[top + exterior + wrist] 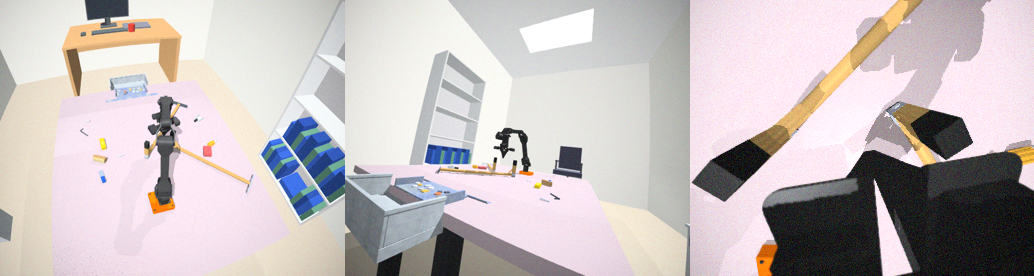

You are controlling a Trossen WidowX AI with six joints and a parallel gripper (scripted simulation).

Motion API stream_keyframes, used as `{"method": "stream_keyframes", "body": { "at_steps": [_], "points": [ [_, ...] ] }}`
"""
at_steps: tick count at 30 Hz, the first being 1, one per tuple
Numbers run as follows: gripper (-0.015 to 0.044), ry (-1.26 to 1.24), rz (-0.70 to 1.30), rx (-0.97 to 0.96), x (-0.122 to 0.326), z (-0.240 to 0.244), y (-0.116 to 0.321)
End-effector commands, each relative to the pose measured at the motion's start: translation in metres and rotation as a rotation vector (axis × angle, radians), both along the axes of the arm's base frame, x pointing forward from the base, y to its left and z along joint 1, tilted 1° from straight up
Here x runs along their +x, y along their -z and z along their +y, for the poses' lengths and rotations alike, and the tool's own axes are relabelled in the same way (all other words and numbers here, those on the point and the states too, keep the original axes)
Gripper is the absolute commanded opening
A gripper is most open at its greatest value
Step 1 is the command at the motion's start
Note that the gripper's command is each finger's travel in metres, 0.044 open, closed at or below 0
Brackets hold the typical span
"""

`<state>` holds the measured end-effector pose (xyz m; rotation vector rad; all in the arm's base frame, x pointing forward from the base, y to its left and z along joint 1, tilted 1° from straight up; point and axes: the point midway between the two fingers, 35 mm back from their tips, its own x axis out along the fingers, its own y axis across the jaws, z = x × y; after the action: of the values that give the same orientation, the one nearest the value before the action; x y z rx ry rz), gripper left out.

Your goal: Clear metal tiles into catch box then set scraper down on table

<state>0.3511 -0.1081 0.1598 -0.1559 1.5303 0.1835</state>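
Observation:
My gripper (164, 132) (502, 157) (872, 156) is shut and empty, above the table between two long-handled tools. One tool has a dark head (180, 104) and a wooden handle (468, 172) (840, 75), with an upright black-tipped grip (146, 144) (514, 163) (725, 170). The other has a grey head (250, 184) and a wooden handle (213, 164); its black-tipped grip (495, 160) (942, 132) is hidden by the arm in the top view. Several tiles, one yellow (424, 191), one orange (437, 193), lie on the bench plate (135, 94) (409, 190). The catch box (128, 77) (414, 224) is at its far end.
A thin strip (155, 94) (477, 199) runs along the plate's near end. A red block (207, 151) and a yellow-handled tool (211, 143) lie right. A yellow block (102, 143), a wooden block (99, 158), a blue-and-white block (102, 176) and a hex key (84, 132) lie left.

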Motion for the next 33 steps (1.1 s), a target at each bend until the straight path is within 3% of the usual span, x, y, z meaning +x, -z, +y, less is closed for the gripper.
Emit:
{"method": "stream_keyframes", "body": {
  "at_steps": [1,33],
  "points": [
    [0.0000,-0.003,0.003,-0.006,0.000,-0.001,0.007],
    [0.0000,-0.003,0.003,-0.006,-0.003,0.002,0.065]
  ]
}}
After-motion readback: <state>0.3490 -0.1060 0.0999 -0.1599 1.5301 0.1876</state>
